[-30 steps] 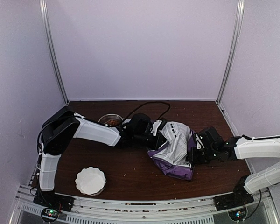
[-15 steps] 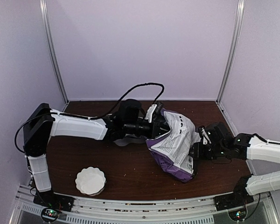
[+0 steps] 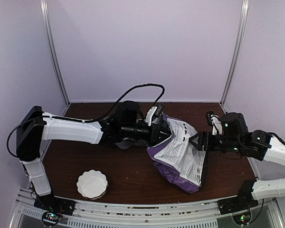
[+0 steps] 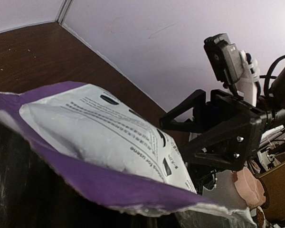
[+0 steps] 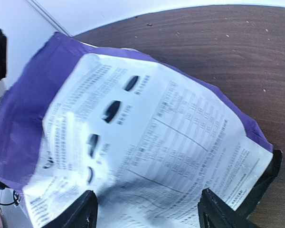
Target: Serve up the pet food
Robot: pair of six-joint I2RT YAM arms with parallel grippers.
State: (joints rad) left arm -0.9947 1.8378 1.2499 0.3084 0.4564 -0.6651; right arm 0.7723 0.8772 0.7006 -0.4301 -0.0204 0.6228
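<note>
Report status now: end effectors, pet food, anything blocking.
Left end effector shut on bag. Right end effector open in front of bag's printed face. Pet food not visible.

My left arm [image 3: 76, 132] lies stretched across the middle of the desk [image 3: 133, 175] and bars the straight way to the back left. The bag [image 3: 178, 154] hangs tilted from my left gripper [image 3: 157, 129] and fills the middle right. My right gripper [image 3: 195, 142], jaws spread, sits just beside its right edge. A black cable [image 3: 137, 87] loops high over the left wrist. The near strip of desk is open for passing, save the white bowl [image 3: 91, 184] at near left.
</note>
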